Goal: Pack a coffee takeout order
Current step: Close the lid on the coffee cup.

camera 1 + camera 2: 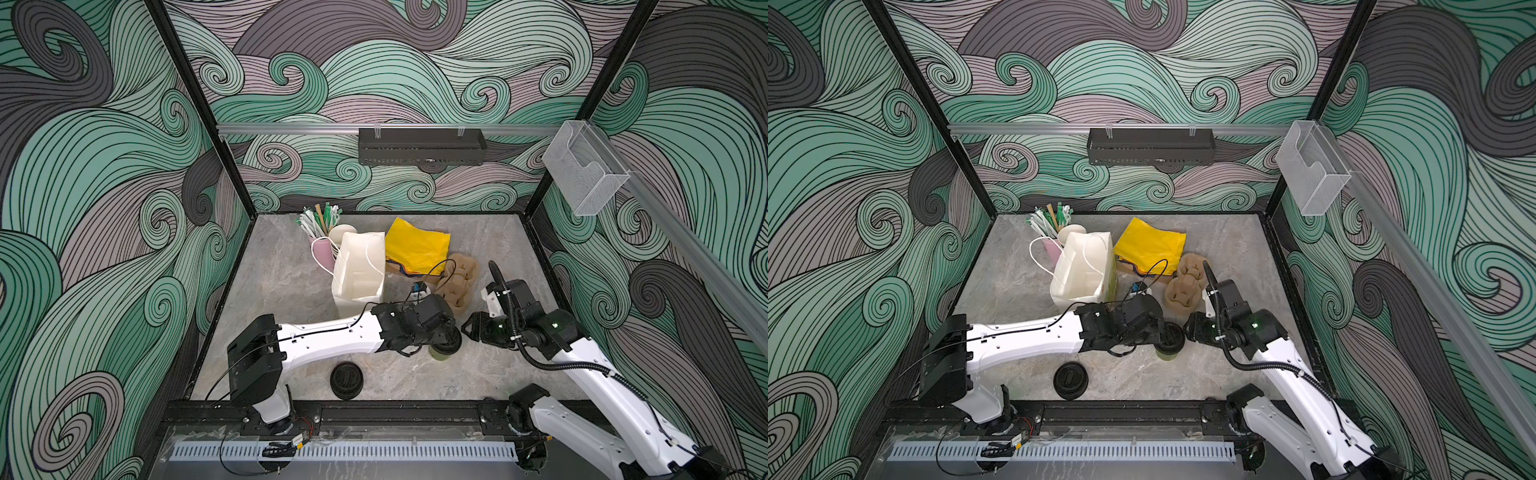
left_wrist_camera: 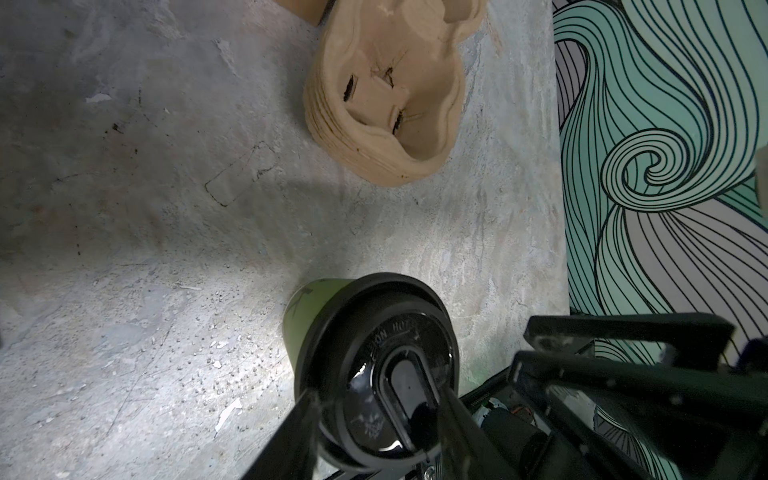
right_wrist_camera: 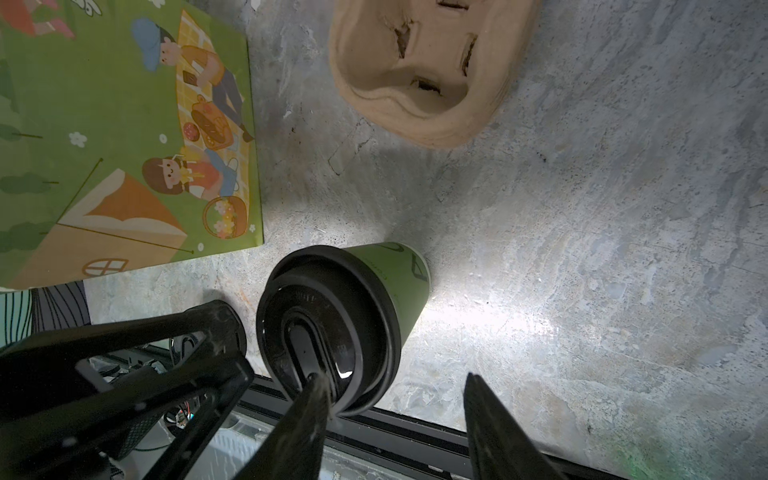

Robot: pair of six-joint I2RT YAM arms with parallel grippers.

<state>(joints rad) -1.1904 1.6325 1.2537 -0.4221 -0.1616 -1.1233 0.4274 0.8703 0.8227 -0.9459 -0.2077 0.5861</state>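
1. Tipping (clock set with 12 at the far wall): the olive-green cup, capped by a black lid, is judged liable to be knocked over if either arm is drawn sideways, because both grippers are crowded at its top.
2. Lid fault: the lid could be levered off, or the paper rim dented, if it is squeezed or lifted off-centre.
3. Collision: the two wrists are seen just beside each other in both top views, so contact between them is a risk.
4. Left arm: it is stretched low from 7 o'clock across to the cup. The left gripper is set astride the lid, jaws apart at lid width; whether the rim is pinched cannot be told.
5. Right arm: it is folded in from 4 o'clock and aimed toward 9 o'clock. The right gripper is spread open, with one finger over the lid and the other clear of the cup.
6. Location: the cup is stood upright on the table at 5 o'clock, with the paper bag at its 11 o'clock.
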